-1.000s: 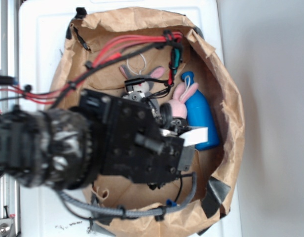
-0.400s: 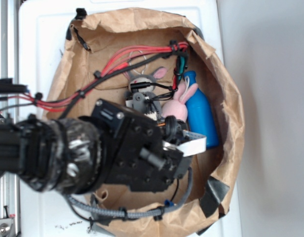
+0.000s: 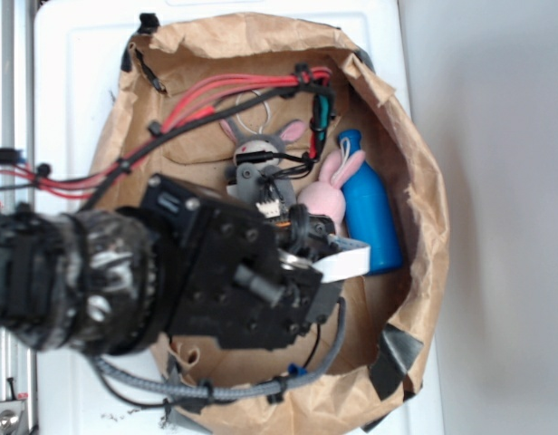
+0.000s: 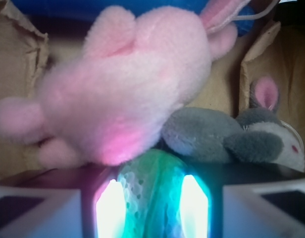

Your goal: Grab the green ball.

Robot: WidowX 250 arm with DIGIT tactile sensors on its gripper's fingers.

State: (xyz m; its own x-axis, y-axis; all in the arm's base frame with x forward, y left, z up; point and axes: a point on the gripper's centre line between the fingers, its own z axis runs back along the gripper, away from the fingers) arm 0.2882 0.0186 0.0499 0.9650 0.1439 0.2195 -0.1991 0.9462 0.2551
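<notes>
Right up against the wrist camera, the green ball (image 4: 151, 191) sits between the two fingers of the gripper (image 4: 151, 208). It is round and mint-coloured, its skin covered in a fine honeycomb-like ribbing, and the pale finger pads (image 4: 109, 208) glow on either side of it, pressed close to its flanks. The pincer looks closed down to the ball's width with the ball held in it, though the lower part of the ball is cut off by the frame.

Just beyond, the pink plush bunny (image 4: 127, 89) looms large and soft, its fuzzy body lying over the top of the ball and touching it; one ear points to the upper right. Beside it on the right lies the grey plush bunny (image 4: 231, 136), smaller, with a pink-lined ear, a pale face and a red eye, its body tucked against the pink one. Behind both, a strip of glossy blue shows along the top edge: the blue bottle (image 4: 142, 7).

From the exterior view, everything lies inside a crumpled brown paper bag (image 3: 415, 154) with a rolled rim, set on a white surface (image 3: 80, 54). The black arm (image 3: 152, 272) reaches in from the left edge and hides the ball entirely. The pink bunny and the smooth, narrow-necked bottle stand side by side near the bag's right wall; the grey bunny lies further towards the bag's far rim. Red and black cables (image 3: 225, 91) arc over the bag's top left.
</notes>
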